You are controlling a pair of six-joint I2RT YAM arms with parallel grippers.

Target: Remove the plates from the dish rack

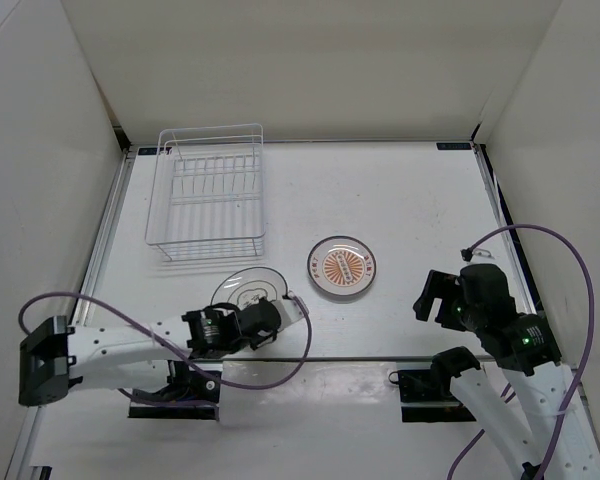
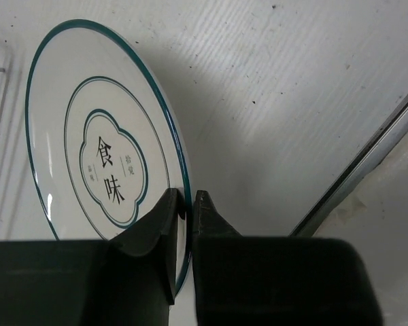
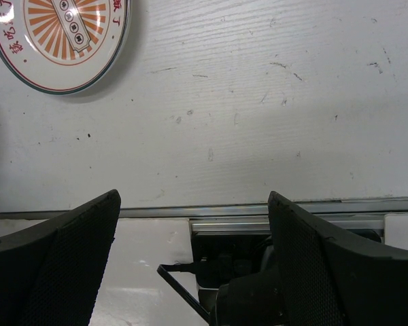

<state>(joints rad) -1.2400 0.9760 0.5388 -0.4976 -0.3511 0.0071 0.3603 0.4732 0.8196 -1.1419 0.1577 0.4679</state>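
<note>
While left fingers [image 2: 155, 227] clamp teal-rimmed plate [image 2: 88, 115] edge, sunburst plate [image 1: 341, 267] flat nearby

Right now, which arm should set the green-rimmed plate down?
Left: the left gripper pinches the green-rimmed plate by its rim; the right gripper hangs open and empty, farther off.

One plate [image 2: 102, 170] is white, teal-rimmed, with black characters inside a teal outline; the other plate [image 1: 341, 267] shows an orange sunburst. White rack [image 1: 206, 240].
</note>
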